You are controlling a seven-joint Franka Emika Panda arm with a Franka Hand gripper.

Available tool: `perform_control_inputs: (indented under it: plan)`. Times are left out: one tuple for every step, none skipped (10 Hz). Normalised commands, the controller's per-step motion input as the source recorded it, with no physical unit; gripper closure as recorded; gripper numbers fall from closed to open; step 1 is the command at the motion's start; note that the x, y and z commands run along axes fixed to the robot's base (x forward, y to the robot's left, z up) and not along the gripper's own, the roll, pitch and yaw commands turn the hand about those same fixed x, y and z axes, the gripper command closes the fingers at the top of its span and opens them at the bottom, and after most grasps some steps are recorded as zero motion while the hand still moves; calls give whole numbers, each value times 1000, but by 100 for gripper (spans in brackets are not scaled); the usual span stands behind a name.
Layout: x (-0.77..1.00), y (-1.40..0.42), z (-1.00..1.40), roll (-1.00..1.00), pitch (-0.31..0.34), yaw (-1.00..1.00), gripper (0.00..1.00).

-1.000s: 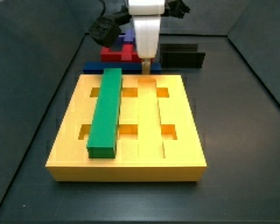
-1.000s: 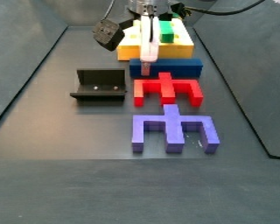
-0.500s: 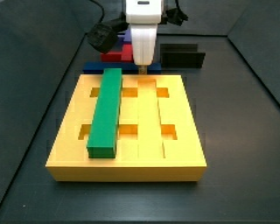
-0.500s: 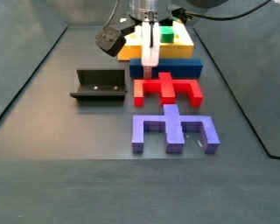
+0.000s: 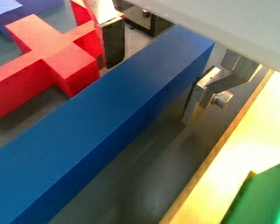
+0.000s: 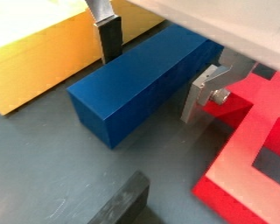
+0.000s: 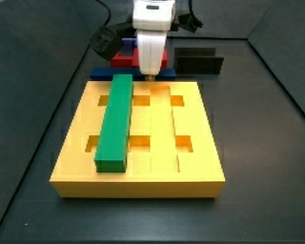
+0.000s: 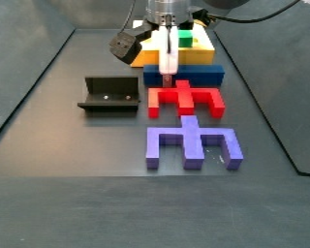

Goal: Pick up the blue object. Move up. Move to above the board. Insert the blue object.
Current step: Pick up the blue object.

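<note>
The blue object (image 8: 194, 77) is a long blue bar lying on the floor between the yellow board (image 8: 204, 50) and a red piece (image 8: 184, 97). My gripper (image 8: 166, 66) is down at it, near the bar's left end in this side view. In both wrist views the jaws straddle the bar (image 6: 136, 83), one finger (image 6: 108, 39) on the board side and one finger (image 6: 205, 87) on the red side, close to its faces. The gripper (image 6: 154, 66) looks open. In a side view the board (image 7: 193, 124) carries a green bar (image 7: 115, 119) in its left groove, and the gripper (image 7: 152, 67) stands just behind it.
A purple notched piece (image 8: 190, 145) lies nearer the camera than the red piece. The dark fixture (image 8: 108, 95) stands left of the red piece. The red piece (image 5: 43, 52) lies tight beside the blue bar (image 5: 95, 131). Grey walls enclose the floor.
The gripper has come down and shifted slightly sideways along the blue bar. The bar and the other pieces have not moved.
</note>
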Motion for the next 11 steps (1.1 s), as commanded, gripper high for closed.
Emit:
perform_control_inputs:
  plan:
    - [20, -17, 0, 107, 123, 0, 0]
    - [31, 0, -126, 96, 87, 0, 0]
    - [14, 0, -263, 106, 64, 0, 0]
    - [0, 0, -254, 90, 41, 0, 0]
    - [0, 0, -206, 71, 29, 0, 0]
    - [0, 0, 0, 0, 0, 0, 0]
    - [0, 0, 0, 0, 0, 0, 100]
    - [0, 0, 0, 0, 0, 0, 100]
    - [0, 0, 0, 0, 0, 0, 100]
    - [0, 0, 0, 0, 0, 0, 100]
    - [0, 0, 0, 0, 0, 0, 100]
